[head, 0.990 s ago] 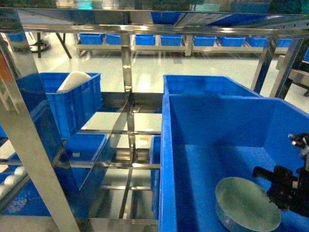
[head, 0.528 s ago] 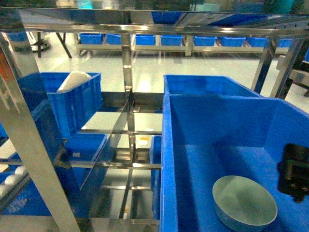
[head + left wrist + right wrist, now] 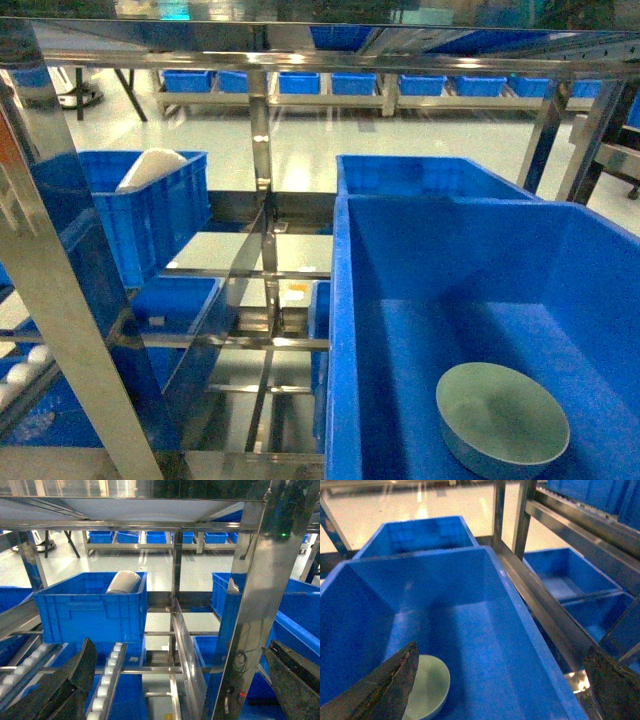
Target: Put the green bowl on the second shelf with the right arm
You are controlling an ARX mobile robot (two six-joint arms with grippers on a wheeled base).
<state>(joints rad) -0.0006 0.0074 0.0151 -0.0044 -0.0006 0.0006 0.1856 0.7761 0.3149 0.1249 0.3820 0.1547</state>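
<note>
The green bowl [image 3: 502,418] lies upright on the floor of a large blue bin [image 3: 345,330], near its front right. This bin stands on the second shelf, the steel rack level with white roller tracks [image 3: 112,672]. In the right wrist view the green bowl [image 3: 431,686] shows at lower left, partly behind one dark finger [image 3: 385,690]. My right gripper [image 3: 501,652] is open and holds nothing, raised over the bin's right wall. My left gripper [image 3: 180,647] is open too, facing the rack, empty. Neither gripper shows in the head view.
A smaller blue crate [image 3: 150,215] holding a white rounded object [image 3: 152,167] stands at left. A second blue bin [image 3: 430,175] sits behind the large one. Slanted steel posts [image 3: 60,300] [image 3: 255,605] and an upper beam [image 3: 300,55] frame the opening.
My right gripper, which was beside the bowl at the right of the bin, has drawn back out of the head view. The bowl stays in the bin, released.
</note>
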